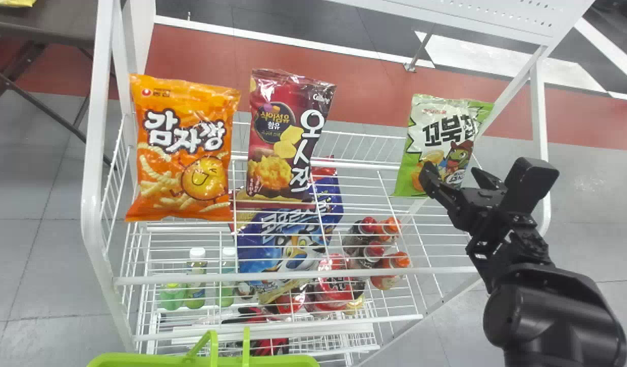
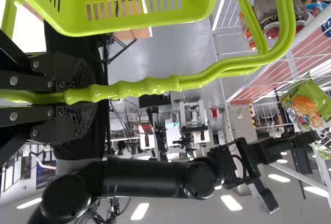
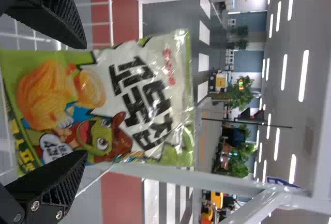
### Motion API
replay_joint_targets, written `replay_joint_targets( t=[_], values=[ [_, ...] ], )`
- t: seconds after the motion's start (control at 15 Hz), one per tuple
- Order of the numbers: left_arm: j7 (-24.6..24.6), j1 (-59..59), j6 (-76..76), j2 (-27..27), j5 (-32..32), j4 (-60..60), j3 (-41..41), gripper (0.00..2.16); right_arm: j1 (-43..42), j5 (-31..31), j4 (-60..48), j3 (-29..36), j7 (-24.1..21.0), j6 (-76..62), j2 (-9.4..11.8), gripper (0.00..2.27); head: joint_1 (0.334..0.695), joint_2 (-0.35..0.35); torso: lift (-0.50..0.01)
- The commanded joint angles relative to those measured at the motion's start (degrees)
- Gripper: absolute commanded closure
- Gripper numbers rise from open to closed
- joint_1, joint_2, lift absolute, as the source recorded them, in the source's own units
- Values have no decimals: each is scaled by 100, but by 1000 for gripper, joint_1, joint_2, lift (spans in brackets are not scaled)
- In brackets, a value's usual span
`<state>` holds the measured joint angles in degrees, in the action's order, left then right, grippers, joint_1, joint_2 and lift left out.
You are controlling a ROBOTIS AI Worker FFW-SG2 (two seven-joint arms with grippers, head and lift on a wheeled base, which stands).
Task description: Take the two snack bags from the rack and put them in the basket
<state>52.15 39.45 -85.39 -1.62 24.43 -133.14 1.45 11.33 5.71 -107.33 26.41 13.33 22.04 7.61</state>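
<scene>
Green snack bag (image 1: 406,178), dark front lettering (image 1: 448,134); right claw (image 1: 452,174) open near it; left claw (image 2: 94,98) gripping basket handle (image 2: 155,85).

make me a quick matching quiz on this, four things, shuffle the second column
1. orange bag
2. green and white bag
3. basket
4. right claw

A. held by its handle in the left claw
B. farthest left of the three upright bags on the rack
C. open, fingers apart
D. farthest right of the three upright bags

Right pairs: 1-B, 2-D, 3-A, 4-C
</scene>
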Motion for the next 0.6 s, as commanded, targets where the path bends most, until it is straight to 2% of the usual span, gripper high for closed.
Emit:
replay_joint_targets(
  t=[0.0, 0.13, 0.53],
  values=[
    [-12, 2, 0, 4, -53, -1, 57, 1571, -193, -26, 282, 31, 3, -63, 82, 87, 695, -350, -10],
    [-4, 11, 0, -5, -62, -1, 49, 1571, -316, -96, 379, -4, 30, -63, 153, 87, 695, -350, -10],
    [-4, 28, 17, 4, -114, 16, 40, 1571, -791, -369, 915, -163, 3, -63, 153, 87, 695, -350, -10]
  ],
)
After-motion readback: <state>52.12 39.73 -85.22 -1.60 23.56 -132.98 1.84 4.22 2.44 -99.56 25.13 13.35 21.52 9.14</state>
